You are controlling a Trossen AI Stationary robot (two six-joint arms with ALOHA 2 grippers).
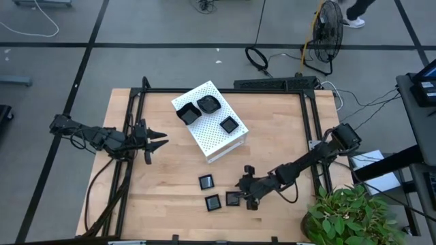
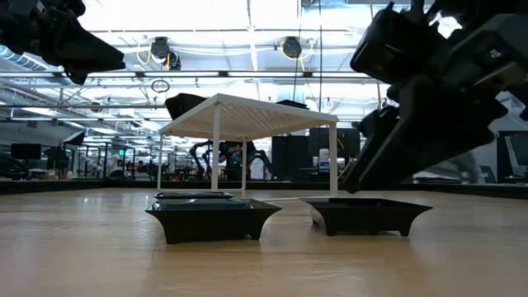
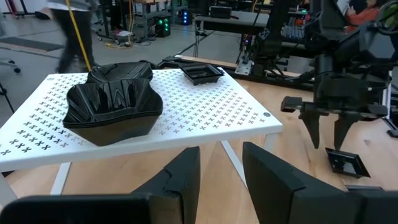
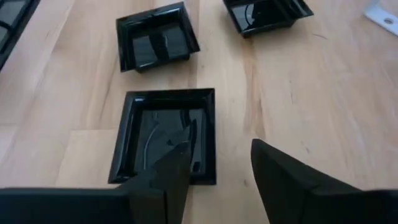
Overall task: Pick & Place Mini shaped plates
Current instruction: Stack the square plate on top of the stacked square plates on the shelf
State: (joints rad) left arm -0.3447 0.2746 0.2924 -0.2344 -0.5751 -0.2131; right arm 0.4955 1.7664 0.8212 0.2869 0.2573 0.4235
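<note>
Overhead looks straight down, low level across; both share the white box [image 1: 210, 121].

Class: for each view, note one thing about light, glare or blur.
High view: even light, sharp plates. Low view: bright ceiling lamps backlight the box, and the near right claw is a dark blur. Left wrist view: a moving person is smeared. Right wrist view: glare streaks on the nearest plate.

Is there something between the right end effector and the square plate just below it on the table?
Nothing visible. The right end effector hangs open directly over the square plate, with other square plates close by.
</note>
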